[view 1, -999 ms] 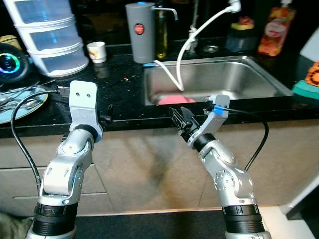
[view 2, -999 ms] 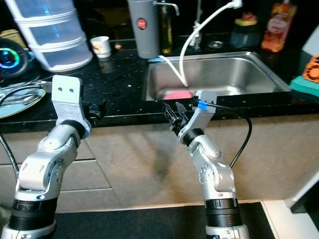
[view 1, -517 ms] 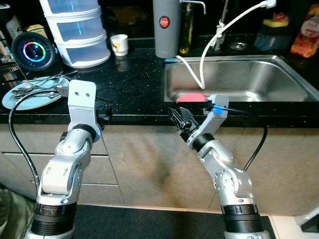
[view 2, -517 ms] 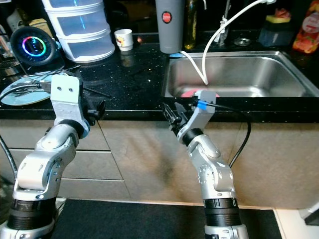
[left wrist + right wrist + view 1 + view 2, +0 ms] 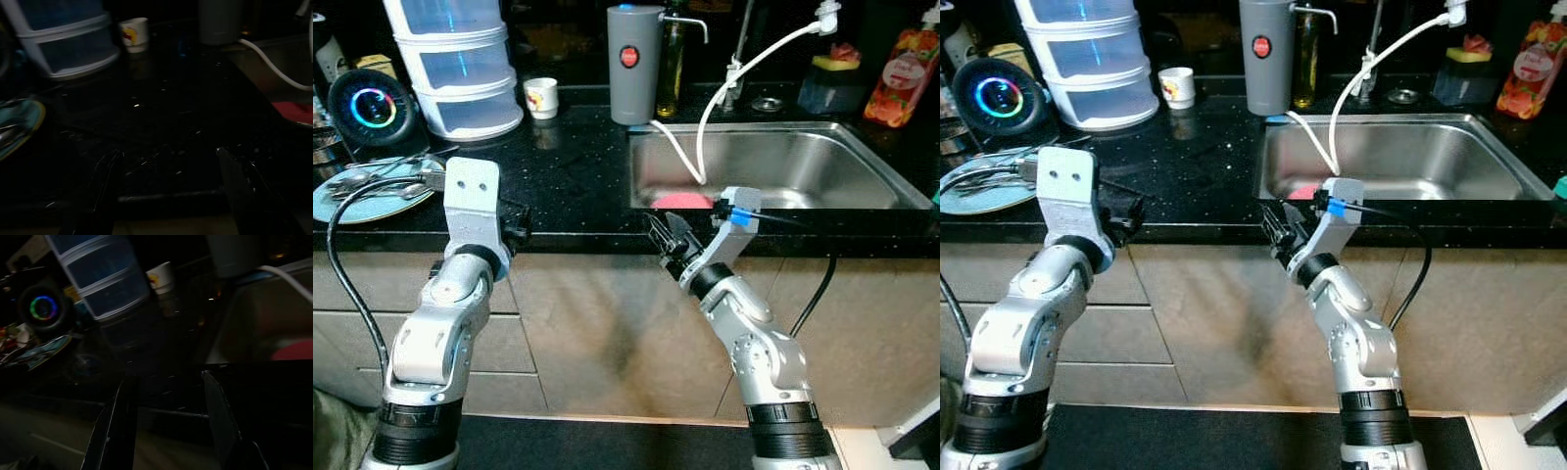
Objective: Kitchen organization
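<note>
Both sets of fingers are held spread and empty at the desk (image 5: 568, 186) edge: left gripper (image 5: 516, 227), right gripper (image 5: 668, 240). An approach step is judged in hand. The plate (image 5: 357, 191) with cutlery lies beyond and outboard of the left fingers; a reach into the sink is called for next.

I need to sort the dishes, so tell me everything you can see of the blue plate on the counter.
The plate is light blue with a yellowish rim, round and shallow, lying flat on the black counter at its far left, near the front edge. Metal cutlery lies piled across it. A round speaker with a glowing ring stands behind it. Neither claw touches it.
</note>
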{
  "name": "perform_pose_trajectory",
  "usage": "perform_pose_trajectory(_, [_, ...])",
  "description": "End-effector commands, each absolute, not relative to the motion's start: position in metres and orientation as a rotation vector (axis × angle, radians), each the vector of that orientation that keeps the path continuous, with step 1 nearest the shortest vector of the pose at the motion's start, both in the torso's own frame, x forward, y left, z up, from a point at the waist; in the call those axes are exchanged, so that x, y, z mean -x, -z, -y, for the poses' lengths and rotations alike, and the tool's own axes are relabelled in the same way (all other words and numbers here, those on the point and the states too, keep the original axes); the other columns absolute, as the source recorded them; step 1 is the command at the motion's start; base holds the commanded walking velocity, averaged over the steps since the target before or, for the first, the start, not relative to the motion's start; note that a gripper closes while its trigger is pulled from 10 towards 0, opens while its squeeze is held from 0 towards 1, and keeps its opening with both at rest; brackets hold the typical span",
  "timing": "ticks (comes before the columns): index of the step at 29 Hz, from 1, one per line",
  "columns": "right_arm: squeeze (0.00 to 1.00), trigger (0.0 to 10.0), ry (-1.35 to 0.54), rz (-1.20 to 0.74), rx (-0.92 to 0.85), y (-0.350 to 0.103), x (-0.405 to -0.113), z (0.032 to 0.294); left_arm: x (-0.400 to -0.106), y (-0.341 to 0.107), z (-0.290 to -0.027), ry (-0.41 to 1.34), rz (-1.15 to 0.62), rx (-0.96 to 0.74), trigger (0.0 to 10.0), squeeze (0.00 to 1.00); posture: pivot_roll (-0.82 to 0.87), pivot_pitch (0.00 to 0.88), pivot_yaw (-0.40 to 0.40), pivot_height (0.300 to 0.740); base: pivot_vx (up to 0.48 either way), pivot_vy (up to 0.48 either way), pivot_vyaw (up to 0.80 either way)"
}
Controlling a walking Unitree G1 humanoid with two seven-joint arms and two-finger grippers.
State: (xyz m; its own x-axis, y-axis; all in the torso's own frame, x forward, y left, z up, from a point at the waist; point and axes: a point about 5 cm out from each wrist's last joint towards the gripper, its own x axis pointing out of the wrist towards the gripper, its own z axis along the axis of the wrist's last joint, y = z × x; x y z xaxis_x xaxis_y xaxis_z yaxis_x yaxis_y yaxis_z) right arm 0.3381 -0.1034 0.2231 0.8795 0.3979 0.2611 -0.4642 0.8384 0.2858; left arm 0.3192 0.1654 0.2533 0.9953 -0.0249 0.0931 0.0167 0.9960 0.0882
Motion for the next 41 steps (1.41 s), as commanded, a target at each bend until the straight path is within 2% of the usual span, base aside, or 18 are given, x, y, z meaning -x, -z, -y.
perform_pose_trajectory(1, [0.00, 10.0, -0.472, 0.171, -0.363, -0.2188, -0.3383, 0.1011, -0.3175, -0.2511, -0.1650, 0.022, 0.084, -0.079, 10.0, 0.00, 0.02, 0.056, 0.044, 0.740, 0.311, 0.000, 0.00])
perform_pose_trajectory(41, [0.00, 10.0, -0.493, 0.165, -0.369, -0.2186, -0.3385, 0.0982, -0.3145, -0.2550, -0.1665, 0.013, 0.093, -0.082, 10.0, 0.00, 0.03, 0.066, 0.036, 0.740, 0.263, 0.000, 0.00])
